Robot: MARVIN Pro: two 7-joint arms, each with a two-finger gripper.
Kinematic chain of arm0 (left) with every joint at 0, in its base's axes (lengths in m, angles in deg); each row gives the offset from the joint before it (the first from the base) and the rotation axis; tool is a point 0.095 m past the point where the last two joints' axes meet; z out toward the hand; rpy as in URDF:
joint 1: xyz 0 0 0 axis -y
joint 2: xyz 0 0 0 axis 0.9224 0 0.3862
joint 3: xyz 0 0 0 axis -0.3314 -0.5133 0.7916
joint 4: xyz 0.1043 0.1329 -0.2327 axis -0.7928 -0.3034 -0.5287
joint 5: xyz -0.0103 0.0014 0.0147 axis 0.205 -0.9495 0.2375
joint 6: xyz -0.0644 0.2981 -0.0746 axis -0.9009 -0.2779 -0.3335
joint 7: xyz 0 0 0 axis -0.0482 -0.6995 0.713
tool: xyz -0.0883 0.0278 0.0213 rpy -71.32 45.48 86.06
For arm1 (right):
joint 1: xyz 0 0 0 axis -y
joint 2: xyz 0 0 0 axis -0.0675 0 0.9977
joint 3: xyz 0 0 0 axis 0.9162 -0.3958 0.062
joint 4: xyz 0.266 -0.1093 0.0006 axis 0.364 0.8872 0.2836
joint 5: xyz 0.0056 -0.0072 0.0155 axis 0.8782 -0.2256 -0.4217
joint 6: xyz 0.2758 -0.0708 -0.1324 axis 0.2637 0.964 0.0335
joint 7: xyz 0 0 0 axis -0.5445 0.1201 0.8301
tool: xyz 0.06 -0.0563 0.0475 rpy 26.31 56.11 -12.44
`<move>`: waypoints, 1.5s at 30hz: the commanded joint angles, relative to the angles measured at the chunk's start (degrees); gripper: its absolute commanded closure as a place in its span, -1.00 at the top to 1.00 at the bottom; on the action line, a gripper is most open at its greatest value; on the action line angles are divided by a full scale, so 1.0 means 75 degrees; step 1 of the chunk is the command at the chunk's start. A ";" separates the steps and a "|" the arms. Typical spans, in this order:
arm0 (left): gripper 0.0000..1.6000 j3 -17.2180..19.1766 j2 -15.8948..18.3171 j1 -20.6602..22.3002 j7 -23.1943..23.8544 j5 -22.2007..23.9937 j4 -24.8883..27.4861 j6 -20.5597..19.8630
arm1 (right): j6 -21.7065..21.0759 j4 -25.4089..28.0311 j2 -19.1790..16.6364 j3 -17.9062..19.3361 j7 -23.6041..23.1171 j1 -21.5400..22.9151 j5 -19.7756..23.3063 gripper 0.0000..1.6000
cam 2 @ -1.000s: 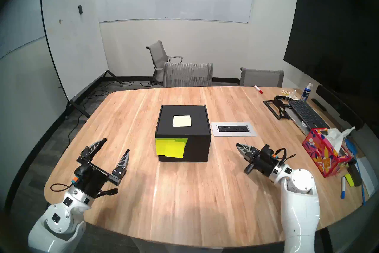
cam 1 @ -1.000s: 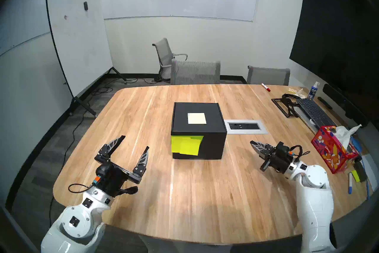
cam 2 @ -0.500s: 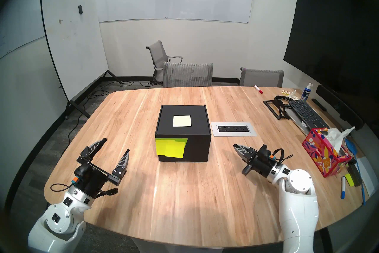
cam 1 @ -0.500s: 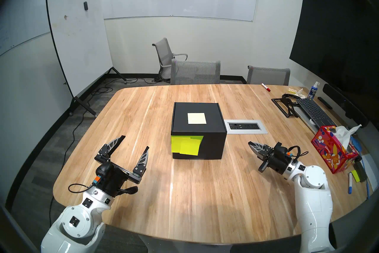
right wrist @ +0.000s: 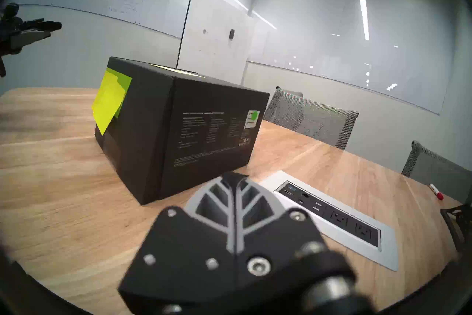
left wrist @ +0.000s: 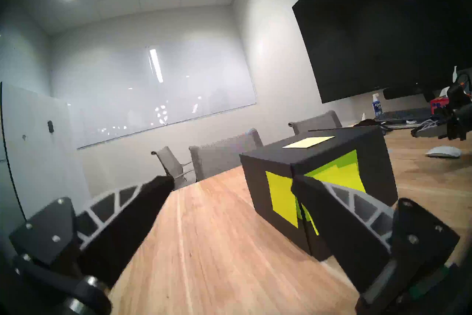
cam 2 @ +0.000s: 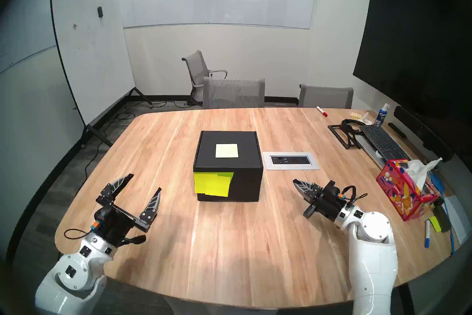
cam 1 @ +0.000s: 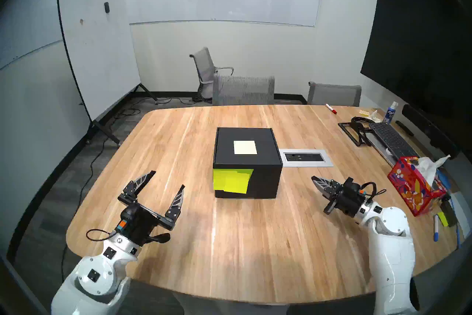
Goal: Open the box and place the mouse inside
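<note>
The matte black box (cam 1: 263, 179) stands closed in the middle of the wooden table (cam 1: 229, 243). A pale note lies on its lid and yellow-green sticky notes (cam 1: 231, 180) cover its front left. It also shows as the box (left wrist: 378, 153) and the box (right wrist: 204, 127). My left gripper (cam 1: 168, 179) hovers open and empty, front-left of the box. In its own view the left gripper (left wrist: 232, 179) points at the box's near corner. My right gripper (cam 1: 313, 177) is shut and empty, a little to the right of the box, seen as the right gripper (right wrist: 233, 173). The mouse is on the table, right of the box.
A silver power outlet plate (cam 1: 306, 158) is set into the table right of the box. At the far right are a red floral tissue box (cam 1: 413, 189), a keyboard (cam 1: 390, 140), a stand, pens and a spray bottle. Grey chairs (cam 1: 244, 89) line the far edge.
The left gripper has sunk slightly. The right gripper edged toward the box and came back. The box has not moved.
</note>
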 commanded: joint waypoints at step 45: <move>-1.00 -0.0236 0.0295 0.0930 0.0519 -0.0291 -0.0893 0.0157 | 0.0008 0.0132 0.0031 -0.0043 0.0002 0.0159 -0.0074 -1.00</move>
